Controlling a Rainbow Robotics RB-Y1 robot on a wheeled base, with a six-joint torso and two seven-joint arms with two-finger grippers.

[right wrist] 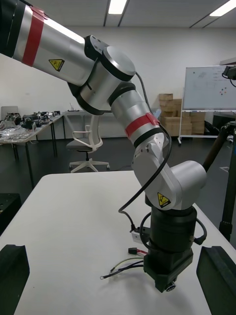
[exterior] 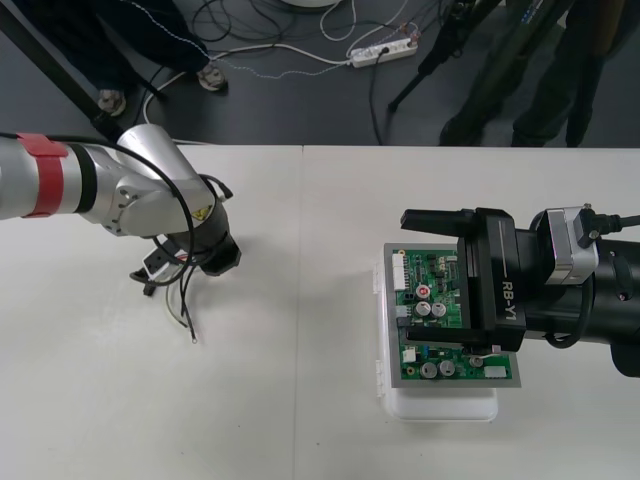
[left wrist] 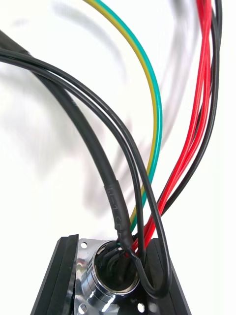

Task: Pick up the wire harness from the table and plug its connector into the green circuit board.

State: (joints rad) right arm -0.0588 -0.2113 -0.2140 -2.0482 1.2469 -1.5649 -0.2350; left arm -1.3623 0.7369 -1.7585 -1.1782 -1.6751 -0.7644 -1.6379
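Left hand (exterior: 214, 254), at the end of the silver arm with the red ring, points down at the left half of the plain light worktop (exterior: 300, 380). Its two black fingers (left wrist: 61, 278) are closed on the round metal socket (left wrist: 109, 283) of the small wire harness (exterior: 178, 300) — one finger against each side of the socket's flange. From the socket, the thin red, black and green-and-yellow wires (left wrist: 156, 123) fan out away from the hand. Seen from above, the loose wire ends trail onto the worktop on the near side of the hand. The small black plug (right wrist: 133, 251) sits close beside the hand's body, low over the surface; whether it touches the worktop cannot be told. The whole harness is well apart from the board.

Right hand (exterior: 420, 275) hovers over the green circuit board (exterior: 450, 368), which sits on its white base (exterior: 440, 408) on the right half of the worktop. The right hand's black fingers stand far apart — wide open and holding nothing.
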